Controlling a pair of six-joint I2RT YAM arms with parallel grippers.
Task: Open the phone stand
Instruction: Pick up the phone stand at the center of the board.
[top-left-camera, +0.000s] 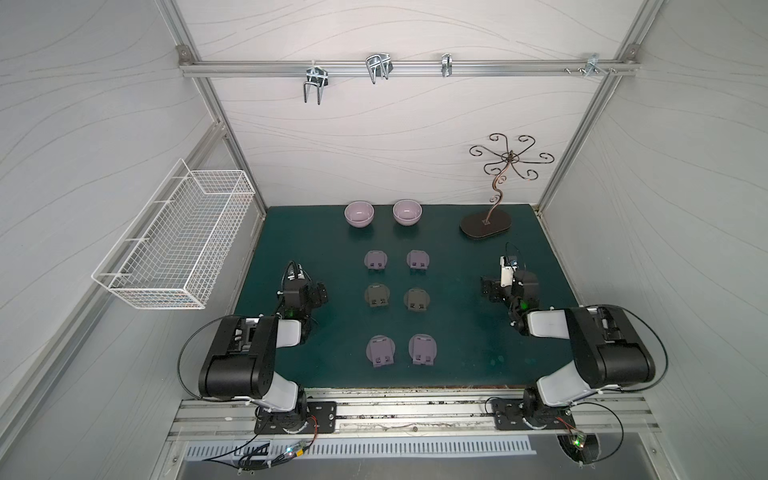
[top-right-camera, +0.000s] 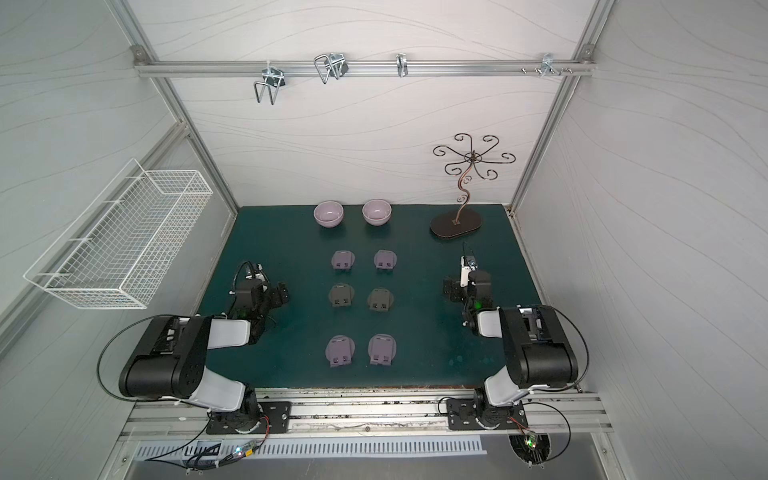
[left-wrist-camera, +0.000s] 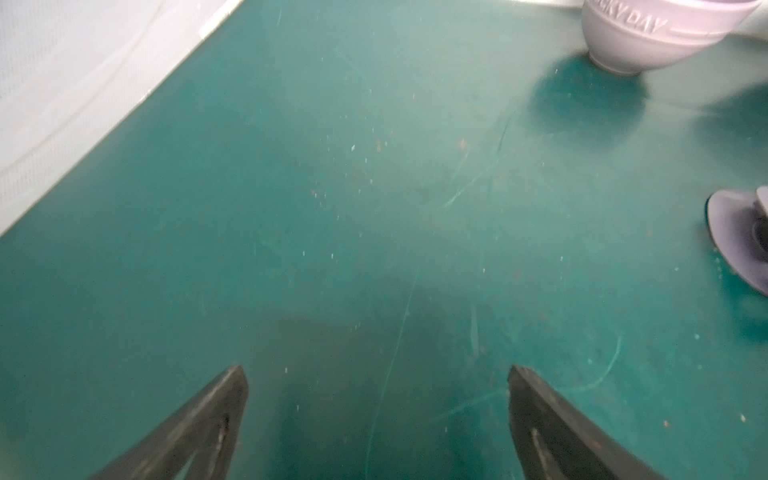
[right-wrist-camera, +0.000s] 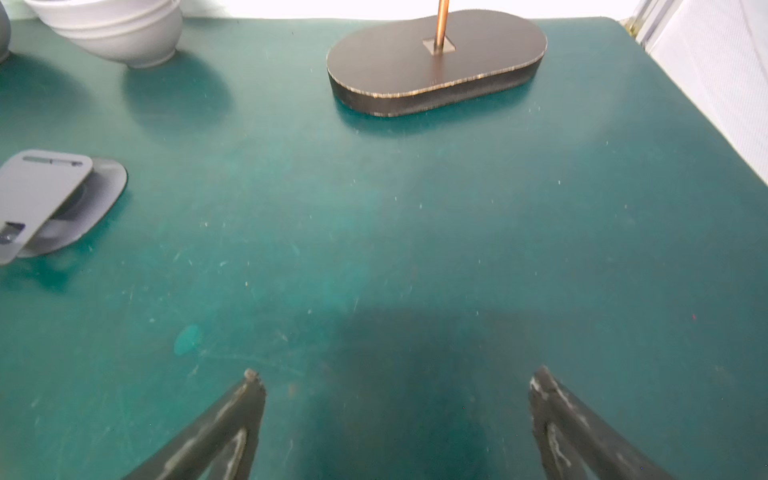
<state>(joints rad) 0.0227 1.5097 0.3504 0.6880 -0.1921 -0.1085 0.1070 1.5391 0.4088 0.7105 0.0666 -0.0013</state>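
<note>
The green mat (top-left-camera: 457, 353) carries a bronze jewellery tree (top-left-camera: 485, 226) at 1 o'clock and two lilac bowls (top-left-camera: 359, 214) at 12, with six phone stands (top-left-camera: 377, 296) in two columns of three at its centre. The left gripper (left-wrist-camera: 376, 370), at 9 o'clock of them, and the right gripper (right-wrist-camera: 397, 372), at 3, both hang released, jaws spread over bare mat, grasping nothing
</note>
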